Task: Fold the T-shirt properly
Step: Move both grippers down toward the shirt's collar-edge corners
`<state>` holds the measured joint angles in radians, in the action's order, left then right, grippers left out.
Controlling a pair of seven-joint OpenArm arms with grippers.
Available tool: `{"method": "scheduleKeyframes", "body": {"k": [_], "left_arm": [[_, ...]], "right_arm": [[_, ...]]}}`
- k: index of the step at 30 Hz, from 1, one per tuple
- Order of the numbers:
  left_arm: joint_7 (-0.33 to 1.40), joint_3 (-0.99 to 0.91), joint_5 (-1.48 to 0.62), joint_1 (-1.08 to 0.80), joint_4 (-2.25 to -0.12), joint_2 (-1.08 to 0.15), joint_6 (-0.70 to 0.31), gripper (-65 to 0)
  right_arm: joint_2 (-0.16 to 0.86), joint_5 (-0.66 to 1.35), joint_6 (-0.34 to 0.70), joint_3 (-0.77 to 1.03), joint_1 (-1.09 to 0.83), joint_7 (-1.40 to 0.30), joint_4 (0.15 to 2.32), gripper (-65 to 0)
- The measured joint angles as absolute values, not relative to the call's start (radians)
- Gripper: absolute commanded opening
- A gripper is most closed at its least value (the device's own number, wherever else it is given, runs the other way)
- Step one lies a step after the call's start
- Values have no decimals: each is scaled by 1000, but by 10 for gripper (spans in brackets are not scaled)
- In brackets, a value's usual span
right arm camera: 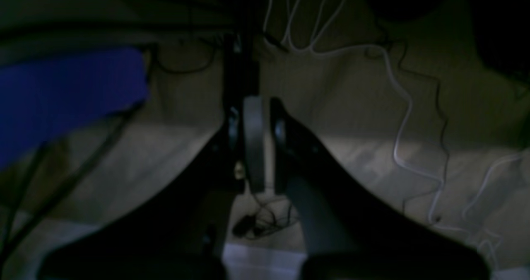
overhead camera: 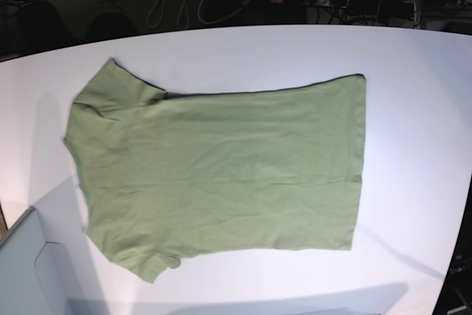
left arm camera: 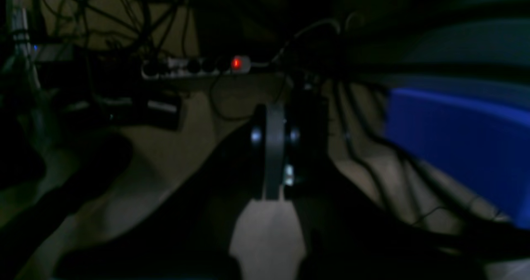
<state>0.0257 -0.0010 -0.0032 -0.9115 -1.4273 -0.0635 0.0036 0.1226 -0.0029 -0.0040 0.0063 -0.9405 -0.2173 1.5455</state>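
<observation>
The table (overhead camera: pixel 413 57) is white and fills most of the base view. Spread flat on it lies the T-shirt (overhead camera: pixel 221 167), olive green and unfolded, covering the table's middle. Its collar and sleeves point to that view's left and its straight hem lies to the right. One sleeve reaches toward the far left corner and the other lies near the lower left edge. The cloth is lightly wrinkled and no part is turned over.

Neither arm touches the shirt, and only the tips of both grippers show at the top edge of the base view. Both wrist cameras look at a dim floor beyond the table.

In the left wrist view a blue box (left arm camera: pixel 459 147) sits at the right, with dark cables running beside it. The left gripper (left arm camera: pixel 274 155) is at the centre of that view, its dark fingers (left arm camera: pixel 207 189) pressed together around a pale strip, clenched on nothing. Behind it a power strip (left arm camera: pixel 194 66) lies on the floor, its red light on.

In the right wrist view the same blue box appears at the left. The right gripper (right arm camera: pixel 253 147) is likewise clenched and empty, jaws nearly touching. A white cable (right arm camera: pixel 397 118) snakes over the floor to its right, and a small dark tangle of wire (right arm camera: pixel 256 224) lies just below the fingertips.
</observation>
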Motion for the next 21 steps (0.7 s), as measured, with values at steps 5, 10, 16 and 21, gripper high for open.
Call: {"method": "scheduleKeyframes", "body": {"k": [5, 10, 16, 21], "left_arm": [[23, 3, -3, -993, -1589, -108, 0, -650], [27, -6, -3, -1025, -1670, -114, 0, -650], [27, -8, -6, -1069, -1789, -139, 2, -650], [28, -41, -4, -1075, -1882, -133, -14, -650]], "right_arm": [[145, -6, -2, 4, -1031, -244, 1715, -649], [176, -6, -4, 6, -1053, -237, 1877, -649], [221, -62, -3, 4, -1036, -367, 2032, -649], [218, -52, -2, 6, -947, -502, 2095, -648]]}}
